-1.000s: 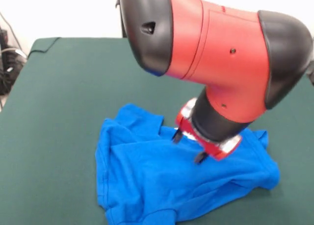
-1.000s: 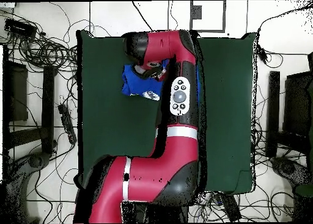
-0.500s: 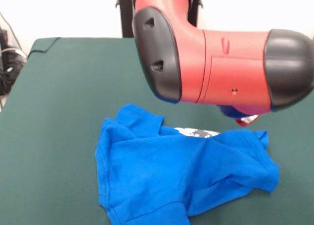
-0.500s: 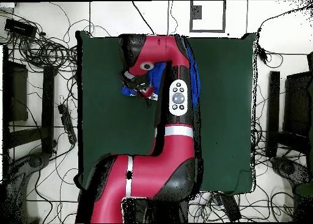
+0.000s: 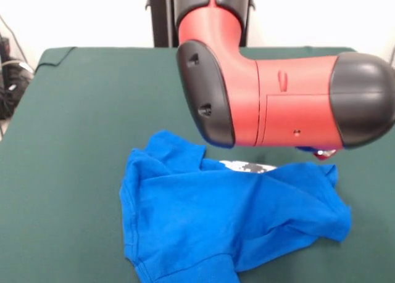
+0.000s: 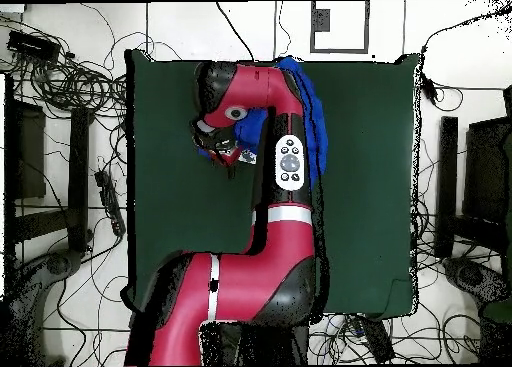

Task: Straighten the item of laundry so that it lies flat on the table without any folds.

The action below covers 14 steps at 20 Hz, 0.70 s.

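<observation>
Shirt (image 5: 228, 224) sits at the 6 o'clock end of the table (image 5: 92, 104) in the front view, right up at the felt's edge, nothing hanging over an edge. Not flat: the body is bunched, with a ridge running from roughly 10 to 4 o'clock across it. A flap at 11 o'clock is doubled over, and a strip of white-grey print (image 5: 247, 167) peeks out at the 12 o'clock edge under the top layer. The hem at 7 o'clock is curled under. My read: the front is folded inward, so most of what faces up is plain back.

My arm (image 5: 278, 104) crosses above the shirt's 1 o'clock side, elbow housing leaving that corner in view. The gripper (image 5: 320, 152) shows only as a red sliver under the black end cap, above the cloth near the 2 o'clock corner. Can't tell how far the jaws are apart, or whether they hold or touch fabric. The overhead view doesn't help either; the fingers show there, but not clearly enough.

Task judged early: folds all present.
</observation>
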### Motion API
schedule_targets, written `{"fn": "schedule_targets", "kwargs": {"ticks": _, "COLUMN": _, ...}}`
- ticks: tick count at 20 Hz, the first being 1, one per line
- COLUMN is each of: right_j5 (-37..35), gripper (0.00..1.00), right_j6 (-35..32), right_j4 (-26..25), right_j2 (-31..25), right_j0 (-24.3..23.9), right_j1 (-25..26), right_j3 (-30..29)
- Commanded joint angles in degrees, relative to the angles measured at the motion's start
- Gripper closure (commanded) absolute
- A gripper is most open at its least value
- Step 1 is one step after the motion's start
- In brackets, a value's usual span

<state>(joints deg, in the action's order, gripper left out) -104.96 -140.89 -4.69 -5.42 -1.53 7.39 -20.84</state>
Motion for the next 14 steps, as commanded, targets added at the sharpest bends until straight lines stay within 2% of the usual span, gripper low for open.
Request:
{"fn": "schedule_targets", "kwargs": {"ticks": 1, "right_j5": 24.65, "gripper": 0.00, "right_j6": 7.62, "right_j4": 1.01, "right_j2": -4.90, "right_j0": 1.70, "right_j1": -2.46, "right_j3": -19.08}}
{"fn": "schedule_targets", "kwargs": {"ticks": 2, "right_j5": 32.03, "gripper": 0.00, "right_j6": 5.85, "right_j4": -0.42, "right_j2": -3.77, "right_j0": 2.52, "right_j1": -4.36, "right_j3": -21.88}}
{"fn": "schedule_targets", "kwargs": {"ticks": 4, "right_j5": 37.44, "gripper": 0.00, "right_j6": 2.79, "right_j4": -1.39, "right_j2": -2.66, "right_j0": 3.53, "right_j1": -7.12, "right_j3": -25.49}}
{"fn": "schedule_targets", "kwargs": {"ticks": 9, "right_j5": 45.86, "gripper": 0.00, "right_j6": -3.64, "right_j4": -1.93, "right_j2": -1.24, "right_j0": 5.28, "right_j1": -12.69, "right_j3": -32.12}}
{"fn": "schedule_targets", "kwargs": {"ticks": 10, "right_j5": 59.98, "gripper": 0.00, "right_j6": -5.11, "right_j4": -5.54, "right_j2": -0.18, "right_j0": 2.05, "right_j1": -11.35, "right_j3": -41.42}}
{"fn": "schedule_targets", "kwargs": {"ticks": 12, "right_j5": 67.43, "gripper": 0.00, "right_j6": -10.95, "right_j4": -9.47, "right_j2": 3.51, "right_j0": 4.76, "right_j1": -11.89, "right_j3": -41.94}}
{"fn": "schedule_targets", "kwargs": {"ticks": 14, "right_j5": 70.77, "gripper": 0.00, "right_j6": -16.33, "right_j4": -11.49, "right_j2": 7.17, "right_j0": 7.78, "right_j1": -11.98, "right_j3": -41.38}}
